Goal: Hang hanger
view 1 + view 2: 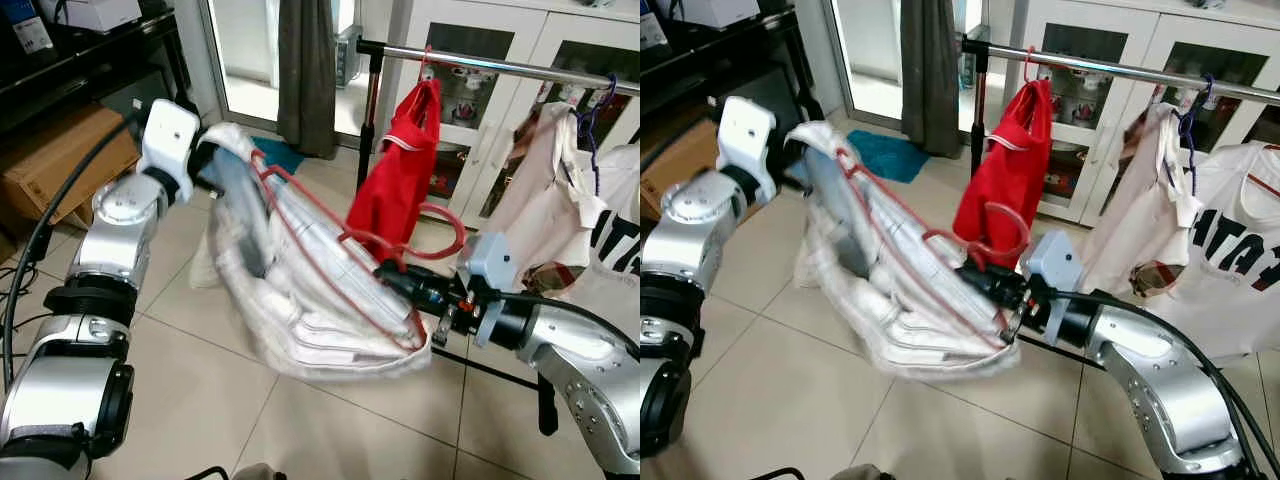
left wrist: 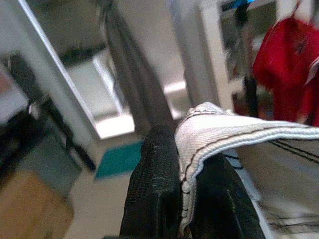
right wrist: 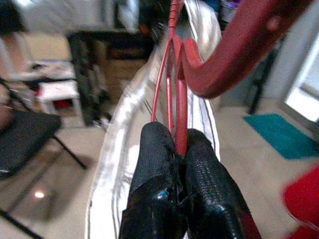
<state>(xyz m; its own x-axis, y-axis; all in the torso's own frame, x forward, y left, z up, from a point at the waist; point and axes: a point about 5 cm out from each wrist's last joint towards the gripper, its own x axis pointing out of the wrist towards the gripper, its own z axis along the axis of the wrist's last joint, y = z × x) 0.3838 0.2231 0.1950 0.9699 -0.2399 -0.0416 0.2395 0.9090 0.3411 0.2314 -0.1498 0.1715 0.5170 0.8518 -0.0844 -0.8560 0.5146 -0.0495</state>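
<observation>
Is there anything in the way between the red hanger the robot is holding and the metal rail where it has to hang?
The red shirt already on the rail hangs just behind the red hanger held by the right gripper. The bare rail beside it looks free.

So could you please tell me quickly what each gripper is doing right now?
Left gripper: closed on the white garment.
Right gripper: closed on the red hanger.

Glossy red plastic hanger (image 1: 400, 250), matt white cloth garment (image 1: 300, 290).
</observation>
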